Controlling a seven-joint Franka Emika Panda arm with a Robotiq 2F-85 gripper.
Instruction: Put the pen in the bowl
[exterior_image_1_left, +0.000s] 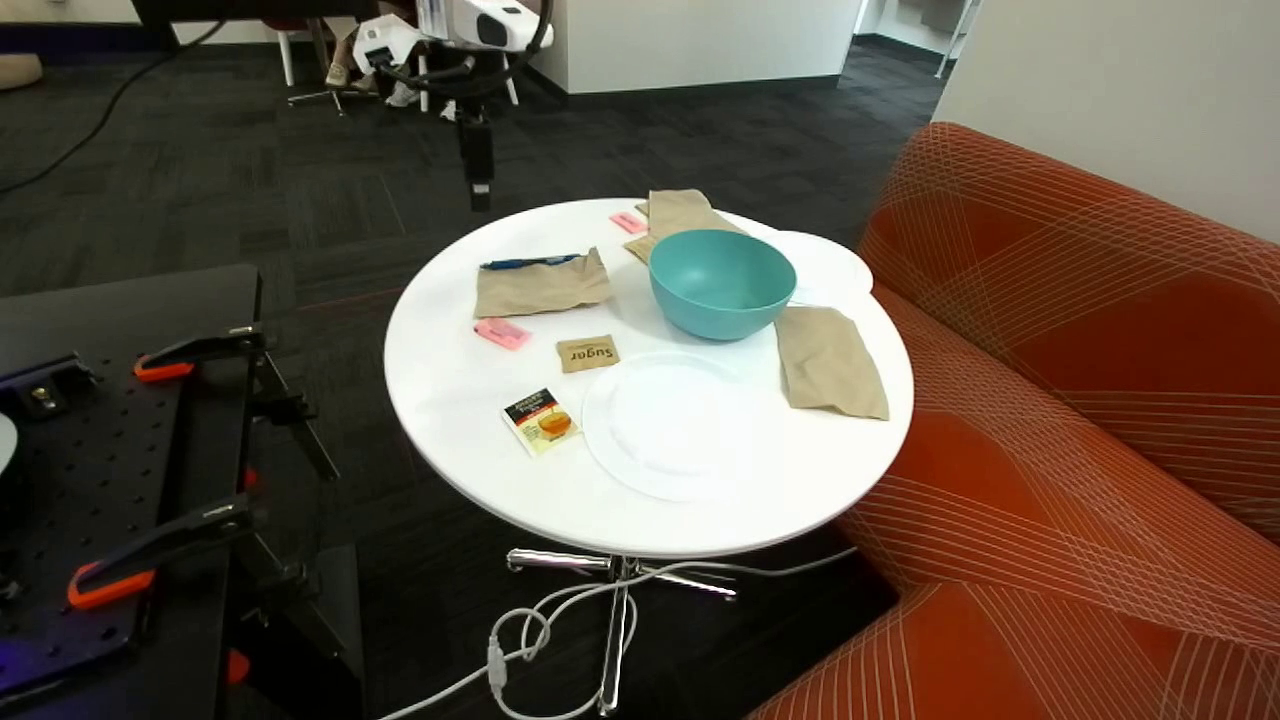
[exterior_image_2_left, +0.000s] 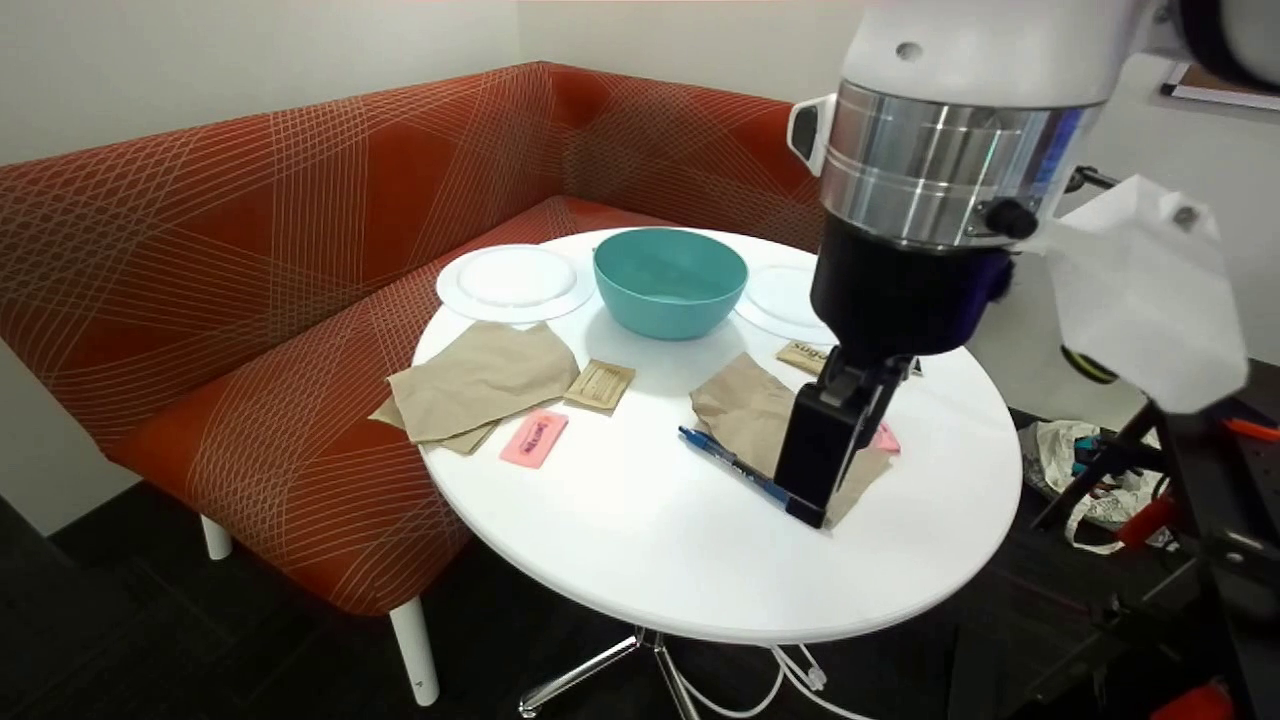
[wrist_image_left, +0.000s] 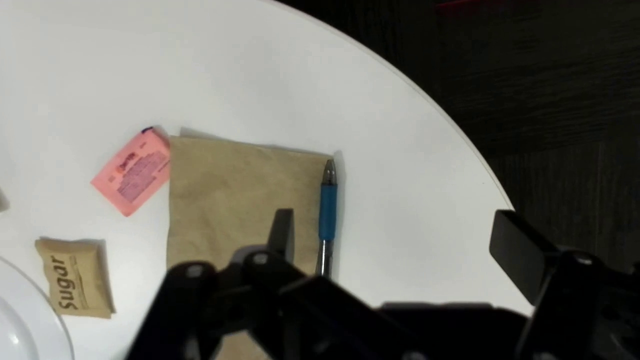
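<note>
The blue pen (exterior_image_1_left: 530, 262) lies along the edge of a folded tan cloth (exterior_image_1_left: 540, 292) on the round white table. It also shows in an exterior view (exterior_image_2_left: 735, 463) and in the wrist view (wrist_image_left: 327, 212), where its rear end is hidden behind the gripper. The teal bowl (exterior_image_1_left: 715, 312) stands upright near the table's middle, also seen in an exterior view (exterior_image_2_left: 668, 312); it looks empty. My gripper (wrist_image_left: 394, 225) is open and empty, above the table near the pen. In the wrist view the pen lies between the fingers, nearer the left-hand finger.
White plates (exterior_image_1_left: 660, 425) lie beside the bowl. More tan cloths (exterior_image_1_left: 832, 365) lie around it. A sugar packet (exterior_image_1_left: 588, 353), a pink packet (exterior_image_1_left: 502, 333) and a tea packet (exterior_image_1_left: 541, 420) lie near the pen's cloth. A red-orange bench (exterior_image_1_left: 1060, 400) borders the table.
</note>
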